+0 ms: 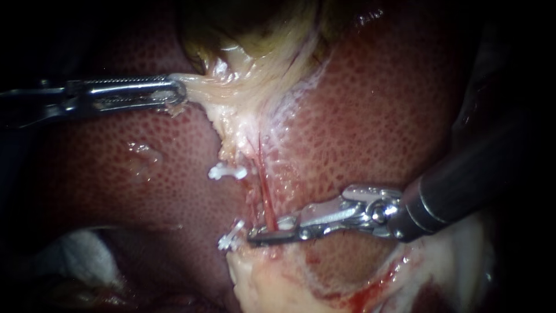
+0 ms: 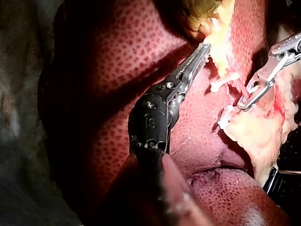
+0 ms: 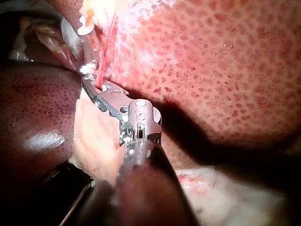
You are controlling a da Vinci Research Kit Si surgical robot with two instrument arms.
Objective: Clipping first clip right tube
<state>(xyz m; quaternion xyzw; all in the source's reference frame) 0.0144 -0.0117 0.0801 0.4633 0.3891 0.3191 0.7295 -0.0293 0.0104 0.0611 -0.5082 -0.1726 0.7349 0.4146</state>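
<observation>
My left instrument (image 1: 176, 93) comes in from the left, its jaws shut on the pale edge of the gallbladder (image 1: 231, 87) and holding it taut; the left wrist view shows the same grip (image 2: 205, 47). The thin red right tube (image 1: 263, 185) runs down from that tissue. My right instrument (image 1: 255, 233) lies across the tube's lower end, jaws close together on it from both sides, with a bit of white clip (image 1: 285, 221) showing between them. The right wrist view has these jaws (image 3: 89, 77) at the red tube (image 3: 107, 42). Left of it sit two white clips (image 1: 226, 172) (image 1: 230, 237).
Mottled red liver (image 1: 376, 116) fills the view on both sides of the tube. Pale fatty tissue (image 1: 272, 284) with some blood lies below the right instrument. White gauze (image 1: 81, 255) shows at the lower left in shadow.
</observation>
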